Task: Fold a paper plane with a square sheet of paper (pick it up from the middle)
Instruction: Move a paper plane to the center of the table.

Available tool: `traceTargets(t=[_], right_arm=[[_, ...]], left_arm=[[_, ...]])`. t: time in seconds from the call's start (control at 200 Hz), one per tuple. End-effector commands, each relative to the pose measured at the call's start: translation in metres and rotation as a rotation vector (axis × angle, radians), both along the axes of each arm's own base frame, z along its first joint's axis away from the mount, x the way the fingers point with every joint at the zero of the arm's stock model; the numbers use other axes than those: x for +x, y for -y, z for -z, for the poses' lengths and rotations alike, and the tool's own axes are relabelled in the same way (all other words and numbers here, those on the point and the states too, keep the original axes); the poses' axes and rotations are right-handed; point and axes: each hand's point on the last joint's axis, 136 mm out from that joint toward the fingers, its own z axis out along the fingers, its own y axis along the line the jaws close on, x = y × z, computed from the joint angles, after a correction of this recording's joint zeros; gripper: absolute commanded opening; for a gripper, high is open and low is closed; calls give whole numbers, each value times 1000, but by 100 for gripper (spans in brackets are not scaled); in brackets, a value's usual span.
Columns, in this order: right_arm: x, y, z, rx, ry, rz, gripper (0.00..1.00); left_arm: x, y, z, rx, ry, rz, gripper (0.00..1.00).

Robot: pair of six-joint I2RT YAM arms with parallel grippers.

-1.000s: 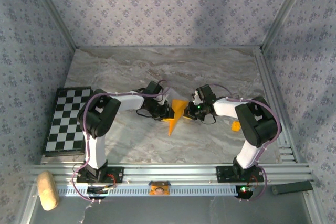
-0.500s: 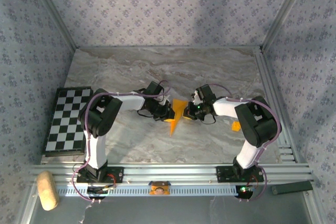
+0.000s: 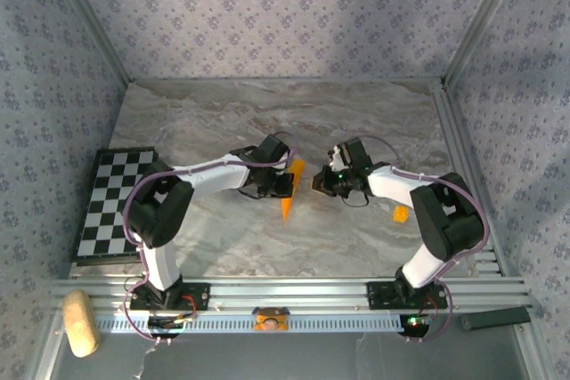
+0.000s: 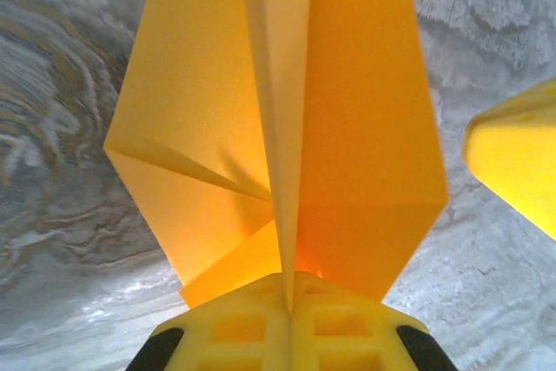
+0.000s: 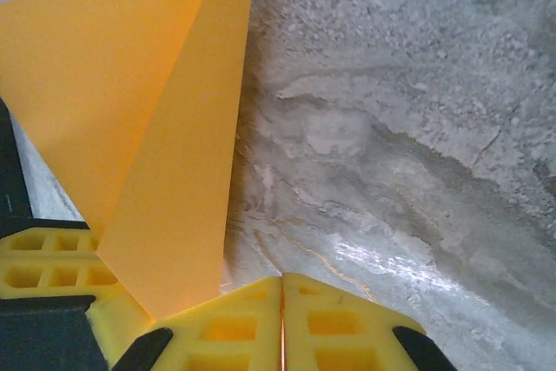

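The orange-yellow paper plane (image 3: 289,191) is a folded dart held just above the marble table (image 3: 356,122). In the top view it looks slim and edge-on. My left gripper (image 3: 281,184) is shut on its central ridge (image 4: 282,128), with a wing spreading out on each side (image 4: 289,280). My right gripper (image 3: 317,182) is shut with nothing between its fingers (image 5: 282,282). It hangs just right of the plane and does not touch it; a wing (image 5: 148,119) lies to its left. The paper is no longer a flat square sheet.
The chequered board (image 3: 111,206) lies at the table's left edge. A tiny orange bit (image 3: 401,213) rests by the right arm. A tan block (image 3: 80,322) and a dark bar (image 3: 494,318) lie in front of the rail. Bare marble stretches behind the grippers.
The right gripper has risen a little. The left gripper has turned the plane onto its edge, so it looks narrower.
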Motion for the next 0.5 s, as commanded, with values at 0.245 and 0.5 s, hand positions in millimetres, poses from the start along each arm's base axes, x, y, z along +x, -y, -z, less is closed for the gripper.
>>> traceTargets(t=[0.245, 0.5], right_arm=[[14, -29, -33, 147, 31, 14, 24], [26, -49, -35, 161, 21, 8, 32]], left_arm=[[5, -22, -9, 158, 86, 0, 0], [4, -18, -8, 145, 77, 11, 1]])
